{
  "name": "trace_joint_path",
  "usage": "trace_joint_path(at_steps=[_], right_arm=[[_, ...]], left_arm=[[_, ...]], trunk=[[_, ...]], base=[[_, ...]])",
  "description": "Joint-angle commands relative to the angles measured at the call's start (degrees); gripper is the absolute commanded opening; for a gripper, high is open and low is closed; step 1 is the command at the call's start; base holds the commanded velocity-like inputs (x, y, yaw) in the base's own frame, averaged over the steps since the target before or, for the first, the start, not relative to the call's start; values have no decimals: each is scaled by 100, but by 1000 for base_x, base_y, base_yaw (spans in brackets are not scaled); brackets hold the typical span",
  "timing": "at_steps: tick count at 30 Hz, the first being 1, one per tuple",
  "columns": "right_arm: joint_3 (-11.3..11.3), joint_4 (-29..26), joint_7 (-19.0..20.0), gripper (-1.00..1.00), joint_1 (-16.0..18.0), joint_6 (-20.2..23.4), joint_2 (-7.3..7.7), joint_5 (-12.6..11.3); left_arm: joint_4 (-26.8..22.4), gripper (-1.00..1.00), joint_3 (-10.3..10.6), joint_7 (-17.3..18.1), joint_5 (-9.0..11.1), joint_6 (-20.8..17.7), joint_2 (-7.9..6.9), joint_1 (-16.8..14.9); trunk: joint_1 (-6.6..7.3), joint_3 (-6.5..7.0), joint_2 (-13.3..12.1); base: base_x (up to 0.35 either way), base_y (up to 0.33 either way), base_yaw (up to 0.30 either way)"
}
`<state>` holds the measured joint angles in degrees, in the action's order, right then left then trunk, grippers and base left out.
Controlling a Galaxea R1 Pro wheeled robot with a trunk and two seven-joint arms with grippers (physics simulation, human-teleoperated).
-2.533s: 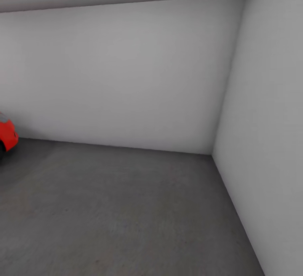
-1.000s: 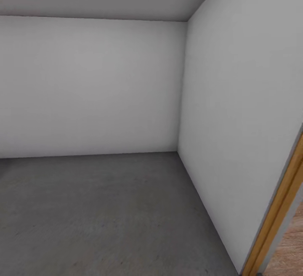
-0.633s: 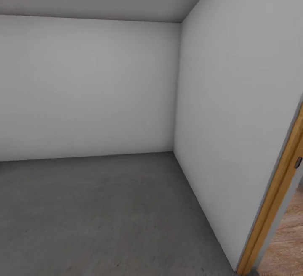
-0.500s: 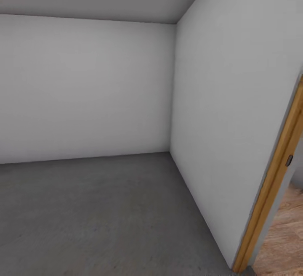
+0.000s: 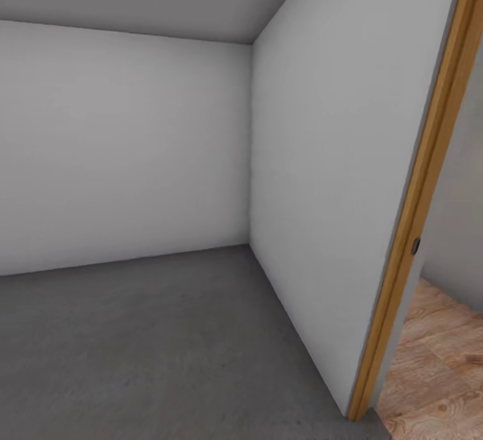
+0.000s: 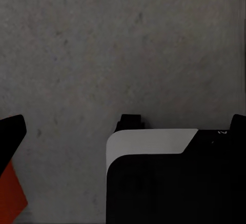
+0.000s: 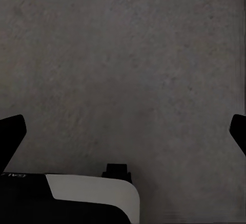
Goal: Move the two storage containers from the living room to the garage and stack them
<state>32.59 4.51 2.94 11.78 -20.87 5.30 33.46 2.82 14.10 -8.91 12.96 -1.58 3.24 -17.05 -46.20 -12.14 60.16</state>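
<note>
Dark grey garage floor [image 5: 147, 346] meets two plain white walls at a corner [image 5: 251, 158] in the head view. In the left wrist view my left gripper [image 6: 124, 126] hangs open over the bare floor [image 6: 123, 44], its black fingertips [image 6: 11, 131] far apart at the picture's two sides. A corner of something orange-red [image 6: 10, 196], the colour of the storage containers, lies on the floor beside one fingertip; too little shows to tell more. My right gripper [image 7: 123, 131] is open too, with nothing between its fingers but floor [image 7: 123, 55].
A wood-trimmed door edge [image 5: 416, 225] stands at the right of the head view, with pale wood-plank flooring [image 5: 443, 373] past it. Parts of my own black and white body [image 6: 169, 178] sit low in both wrist views.
The whole head view has swung to the right: the red car has left the picture on the left, and the door edge and wood flooring have come in on the right.
</note>
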Motion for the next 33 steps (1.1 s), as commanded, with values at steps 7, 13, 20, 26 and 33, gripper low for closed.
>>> trace_joint_path(at_steps=[7,13,20,26,33], right_arm=[[28,20,23,100,8,-31,6,-11],[28,18,23,100,8,-31,6,-7],[28,20,23,100,8,-31,6,-7],[28,23,23,100,8,-31,6,-7],[28,22,24,100,8,-31,6,-7]], left_arm=[[8,100,49,-14,44,-14,-14,-7],[-8,100,85,-6,4,-26,-60,-1],[-17,100,268,-5,-3,-35,-41,0],[-28,100,693,-5,4,-29,-34,0],[-28,100,740,-5,5,-20,-34,0]], trunk=[[-1,36,5],[-1,72,5],[-1,115,5],[-1,152,5],[-1,195,5]], base=[[0,0,-239],[110,0,-239],[315,0,-239],[340,0,-239],[332,-32,-239]])
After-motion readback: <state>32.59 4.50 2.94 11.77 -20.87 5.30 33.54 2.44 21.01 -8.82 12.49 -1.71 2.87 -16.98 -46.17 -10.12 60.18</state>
